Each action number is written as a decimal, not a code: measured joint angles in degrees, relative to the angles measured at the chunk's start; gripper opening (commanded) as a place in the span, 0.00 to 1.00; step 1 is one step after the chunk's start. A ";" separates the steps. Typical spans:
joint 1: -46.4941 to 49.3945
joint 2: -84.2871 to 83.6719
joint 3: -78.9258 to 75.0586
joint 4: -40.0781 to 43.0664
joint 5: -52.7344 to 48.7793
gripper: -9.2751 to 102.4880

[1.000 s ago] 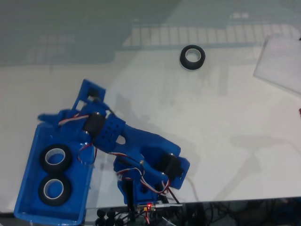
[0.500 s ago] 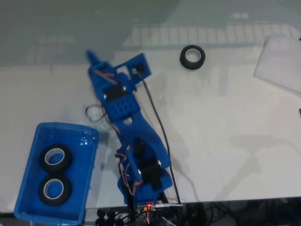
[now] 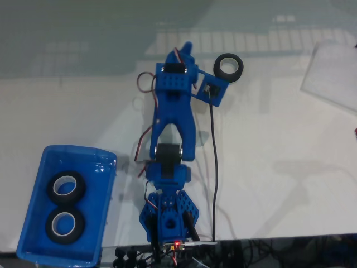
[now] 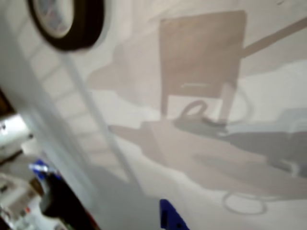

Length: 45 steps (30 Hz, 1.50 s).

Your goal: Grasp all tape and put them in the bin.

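I am seeing two tape rolls [image 3: 65,188] [image 3: 64,224] lying in the blue bin [image 3: 33,250] by the table's [image 3: 268,145] near left corner, one tape roll [image 3: 227,68] waiting near the far edge, and I cannot tell if my gripper [image 3: 187,51] is open.

White table [image 3: 268,145], pale sheet [image 3: 332,72] at right edge, black cables [image 3: 245,251] along the front

Fixed view: high above, looking straight down on the table [image 3: 268,139], arm base at the bottom edge. Wrist view: close over the table [image 4: 201,158], tilted. Both share the tape roll [image 3: 228,68] [image 4: 67,21] just beside the gripper [image 3: 187,50].
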 measured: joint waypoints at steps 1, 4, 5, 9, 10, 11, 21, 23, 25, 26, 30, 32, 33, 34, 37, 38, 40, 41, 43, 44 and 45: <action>1.32 -1.85 -1.23 0.00 1.58 0.48; 4.04 -6.42 -5.54 1.32 3.34 0.48; 4.57 -7.91 -6.94 1.85 3.69 0.47; 7.12 -13.97 -12.30 2.81 5.27 0.47; 8.00 -15.64 -13.71 3.08 5.63 0.47; 8.96 -17.31 -15.29 3.43 6.06 0.47; 13.45 -34.01 -30.59 8.79 7.56 0.45; 13.45 -36.56 -33.49 10.37 7.12 0.44; 13.45 -38.76 -35.86 11.51 6.86 0.43; 13.45 -39.81 -36.83 11.95 6.86 0.43; 13.45 -44.74 -42.98 15.21 6.50 0.43; 13.45 -47.20 -46.58 17.05 6.33 0.43; 13.45 -48.43 -48.16 17.84 6.33 0.42; 13.45 -49.57 -49.83 18.72 6.33 0.42; 13.45 -51.94 -53.79 20.39 6.33 0.41; 13.62 -52.73 -55.11 20.83 6.33 0.40; 13.97 -53.96 -56.87 21.53 6.33 0.39; 14.15 -54.49 -57.57 21.88 6.33 0.39; 14.41 -55.20 -58.54 22.15 6.42 0.37; 14.41 -55.63 -59.15 22.15 6.68 0.36; 14.41 -56.16 -59.59 22.15 6.86 0.35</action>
